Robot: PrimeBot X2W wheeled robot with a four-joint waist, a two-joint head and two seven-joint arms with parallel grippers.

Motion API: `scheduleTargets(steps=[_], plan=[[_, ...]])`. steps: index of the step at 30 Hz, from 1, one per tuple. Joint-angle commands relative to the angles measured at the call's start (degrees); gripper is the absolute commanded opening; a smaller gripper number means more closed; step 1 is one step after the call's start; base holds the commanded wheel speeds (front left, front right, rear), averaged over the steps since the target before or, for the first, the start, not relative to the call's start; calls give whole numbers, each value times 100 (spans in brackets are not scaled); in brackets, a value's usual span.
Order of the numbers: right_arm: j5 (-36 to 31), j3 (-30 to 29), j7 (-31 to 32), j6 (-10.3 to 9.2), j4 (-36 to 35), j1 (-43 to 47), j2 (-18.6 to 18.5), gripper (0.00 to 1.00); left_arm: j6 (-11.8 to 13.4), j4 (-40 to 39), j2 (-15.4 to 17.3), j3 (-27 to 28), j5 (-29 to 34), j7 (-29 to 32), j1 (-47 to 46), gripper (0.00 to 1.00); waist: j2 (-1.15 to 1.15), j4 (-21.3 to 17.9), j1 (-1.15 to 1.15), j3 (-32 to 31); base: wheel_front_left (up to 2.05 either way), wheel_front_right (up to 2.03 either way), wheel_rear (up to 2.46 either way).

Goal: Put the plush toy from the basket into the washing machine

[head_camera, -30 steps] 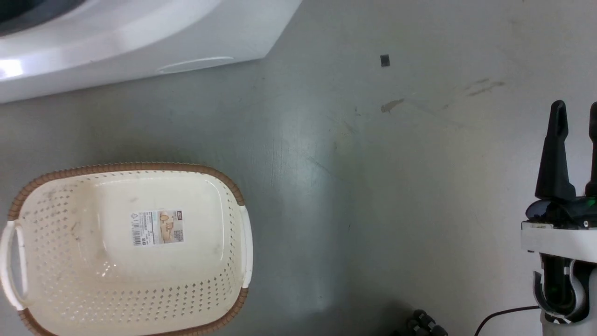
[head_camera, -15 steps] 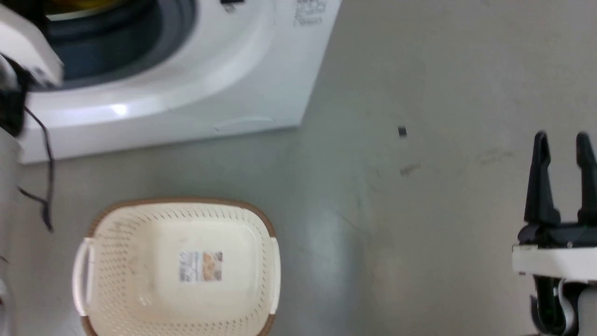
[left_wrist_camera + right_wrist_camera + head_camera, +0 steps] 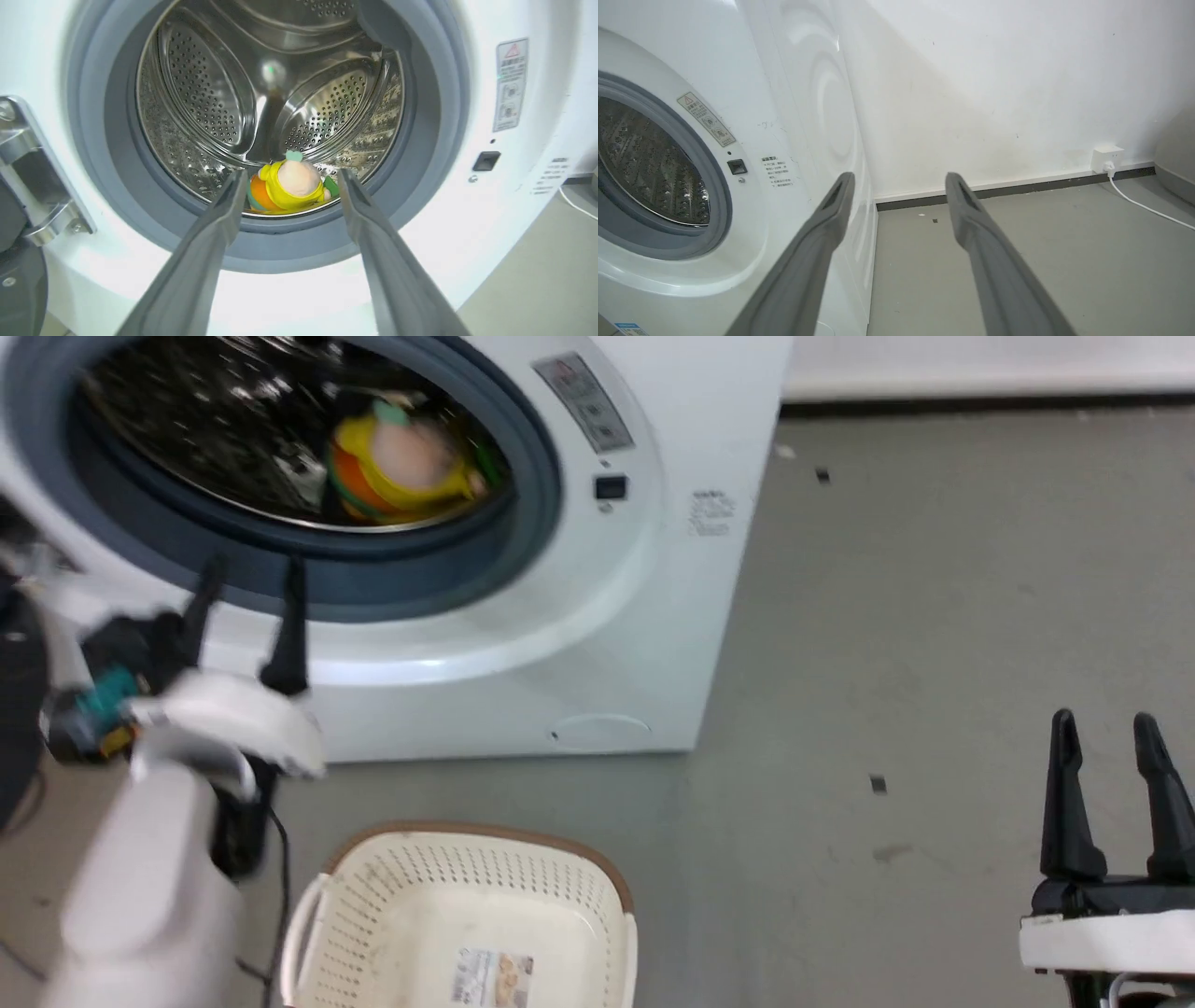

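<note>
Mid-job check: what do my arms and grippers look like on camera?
The left gripper and the right gripper each have two long, tapering black fingers on a black base, backed by a white wrist housing. The left forearm is pale, with a teal-and-yellow part at the wrist and a thin black cable alongside.

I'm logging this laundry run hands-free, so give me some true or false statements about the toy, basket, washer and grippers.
1. The toy lies in the washer's drum. True.
2. The basket holds the toy. False: its visible bottom bears just a sticker.
3. The left gripper is shut on the toy. False: it is open, apart from the toy.
4. The right gripper is open and holds nothing. True.
5. The door covers the porthole. False: the porthole is uncovered.
</note>
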Motion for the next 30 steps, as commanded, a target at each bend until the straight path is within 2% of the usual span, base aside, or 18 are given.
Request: scheduleTargets(steps=[1, 6, 12, 19, 25, 30], plan=[[4, 4, -24, -4, -5, 98, -3, 100, 83, -332, -107, 54, 102, -28, 362, 100, 0, 311, 1, -391, 0, 0, 0], [33, 84, -24, -4, 13, 289, -3, 100, 320, -1532, -473, 305, 382, -29, 1645, 100, 0, 405, 1, -667, 0, 0, 0], [97, 183, -24, -4, 40, 489, -3, 100, 501, -2473, -886, 468, 768, -30, 2820, 100, 0, 449, 1, -912, 0, 0, 0], [158, 244, -24, -4, 60, 660, -3, 100, 497, -2894, -1257, 561, 1188, -30, 3553, 100, 0, 515, 1, -1039, 0, 0, 0], [192, 267, -24, -4, 64, 728, -3, 100, 482, -3088, -1407, 677, 1556, -30, 3887, 100, 0, 518, 1, -1105, 0, 0, 0], [194, 293, -24, -4, 72, 738, -3, 100, 361, -3085, -1529, 757, 1639, -30, 3970, 100, 0, 530, 1, -1088, 0, 0, 0]])
